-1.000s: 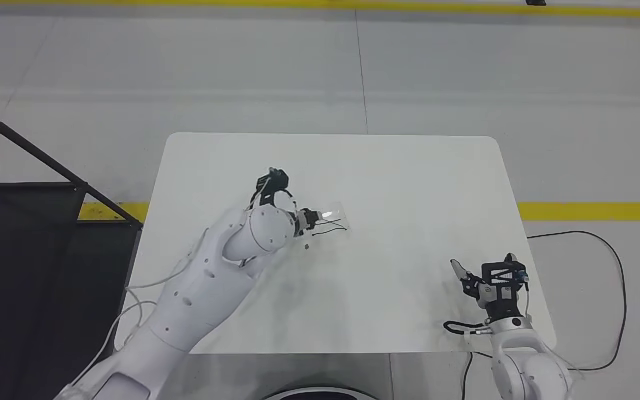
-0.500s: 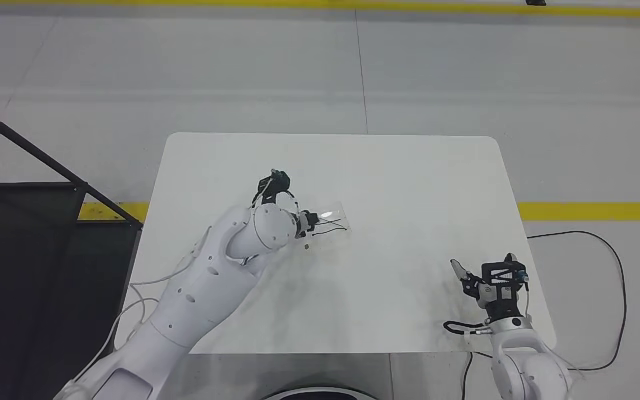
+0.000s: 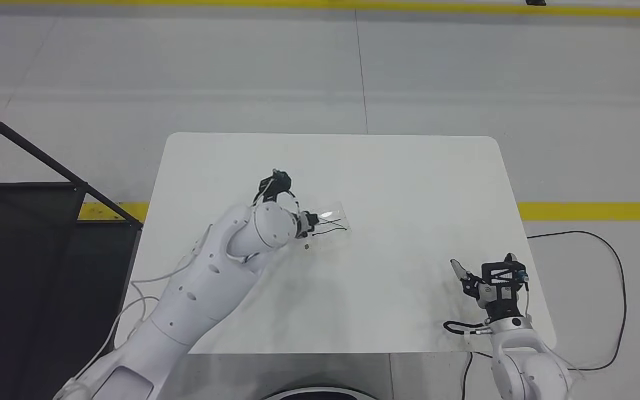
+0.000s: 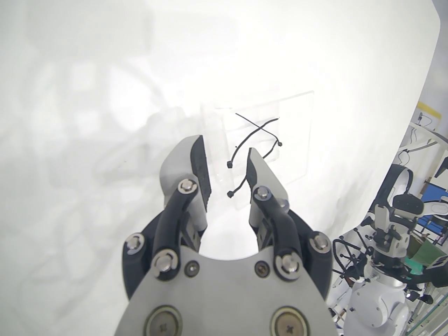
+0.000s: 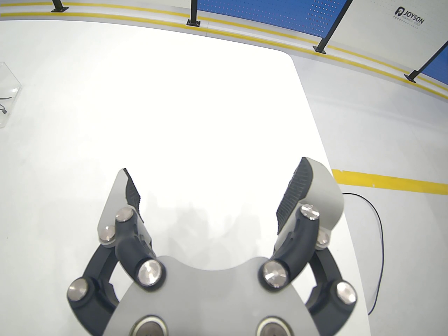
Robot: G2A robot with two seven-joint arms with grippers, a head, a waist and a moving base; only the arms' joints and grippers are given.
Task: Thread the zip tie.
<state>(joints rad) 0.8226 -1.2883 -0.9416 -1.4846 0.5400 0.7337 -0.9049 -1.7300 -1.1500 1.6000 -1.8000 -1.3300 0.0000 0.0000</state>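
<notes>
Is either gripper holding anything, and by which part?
Nothing is held. The left gripper is open near the zip ties; the right gripper is open too.

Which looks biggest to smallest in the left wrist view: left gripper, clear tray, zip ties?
1. left gripper, though it is nearest the camera, so its true size is unsure.
2. clear tray.
3. zip ties, thin black strands lying on the tray.

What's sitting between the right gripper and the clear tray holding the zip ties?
Nothing: the stretch of table from the right gripper to the clear tray is bare, as seen in the right wrist view and the top view.
</notes>
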